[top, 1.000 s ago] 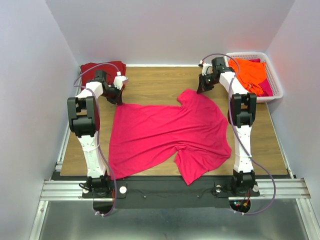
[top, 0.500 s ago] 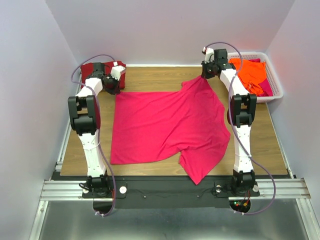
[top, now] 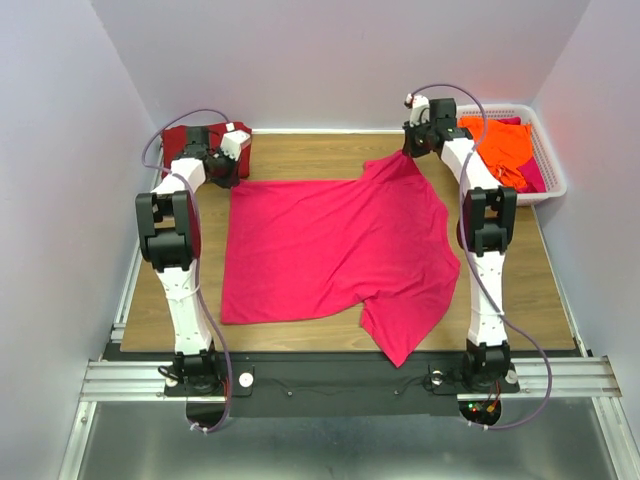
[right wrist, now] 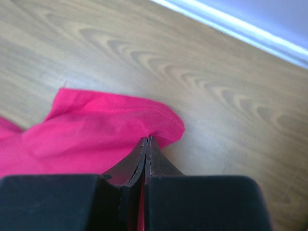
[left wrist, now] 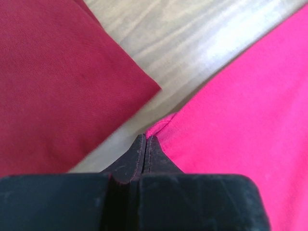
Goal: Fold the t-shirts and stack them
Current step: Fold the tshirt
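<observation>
The left gripper [left wrist: 146,139] and right gripper [right wrist: 147,140] are holding, jaws clamped, 2 far corners of the pink-red t-shirt [top: 330,240] lying spread on the table [top: 300,165], and such thin hem bites are risking slipping out under any tug.

So the pink-red t-shirt [top: 330,245] is one solid bright colour all over, and the maroon t-shirt [left wrist: 57,86] is plain dark red, same deal. My left gripper [left wrist: 146,139] and right gripper [right wrist: 146,140] are both matte black, arms [top: 185,300] white with black joints. The table [top: 310,160] is light brown woodgrain, and the basket [top: 553,180] is white lattice with plain orange t-shirts [top: 500,145].
</observation>
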`<action>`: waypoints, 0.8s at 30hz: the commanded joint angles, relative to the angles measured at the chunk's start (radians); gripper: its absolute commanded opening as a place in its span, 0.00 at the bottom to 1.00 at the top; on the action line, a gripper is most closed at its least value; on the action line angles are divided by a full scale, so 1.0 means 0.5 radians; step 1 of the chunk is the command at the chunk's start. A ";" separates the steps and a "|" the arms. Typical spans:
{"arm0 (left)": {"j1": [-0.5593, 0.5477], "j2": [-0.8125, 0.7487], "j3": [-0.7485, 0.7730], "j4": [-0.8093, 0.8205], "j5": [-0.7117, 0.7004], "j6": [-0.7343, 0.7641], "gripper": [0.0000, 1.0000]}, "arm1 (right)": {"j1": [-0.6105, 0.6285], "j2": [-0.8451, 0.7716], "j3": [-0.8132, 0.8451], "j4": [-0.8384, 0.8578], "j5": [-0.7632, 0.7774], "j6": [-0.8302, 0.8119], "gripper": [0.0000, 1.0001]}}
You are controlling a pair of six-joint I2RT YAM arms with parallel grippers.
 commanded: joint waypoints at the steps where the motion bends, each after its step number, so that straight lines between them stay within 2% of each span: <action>1: 0.010 -0.364 -0.150 0.077 0.073 0.124 0.00 | 0.009 -0.366 -0.145 0.113 -0.089 -0.026 0.01; 14: 0.010 -0.770 -0.678 0.141 0.033 0.551 0.00 | 0.012 -0.992 -0.949 0.107 -0.245 -0.066 0.01; 18: 0.029 -0.984 -0.944 0.187 0.036 0.695 0.00 | 0.009 -1.213 -1.314 0.107 -0.236 -0.115 0.01; 24: 0.072 -1.205 -1.248 0.139 0.095 0.870 0.00 | 0.012 -1.522 -1.670 0.101 -0.227 -0.191 0.01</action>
